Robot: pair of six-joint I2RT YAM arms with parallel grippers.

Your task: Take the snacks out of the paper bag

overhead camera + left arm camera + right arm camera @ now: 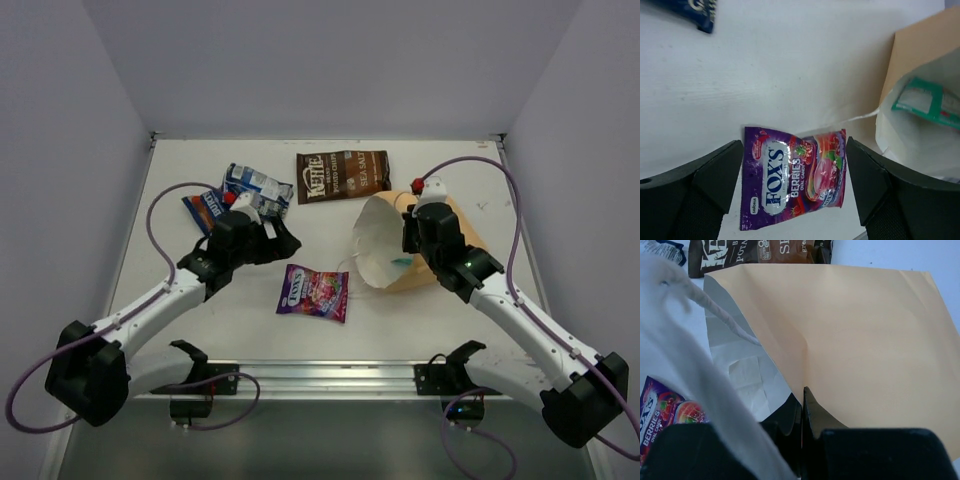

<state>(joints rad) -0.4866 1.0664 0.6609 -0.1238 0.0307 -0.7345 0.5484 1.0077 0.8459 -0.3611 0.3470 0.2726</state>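
Teal packet (927, 102) sits just inside the paper bag (375, 240), which lies on its side at 3 o'clock on the worktop (250, 330), mouth facing 9. Your right pincer (802, 402) is clamped on the bag's upper wall. Your left pincer (794, 150) is spread open and empty, near the purple packet (795, 182). Expect the teal one to be light, slick, crinkly foil: pinch its edge seam, not the flat face.
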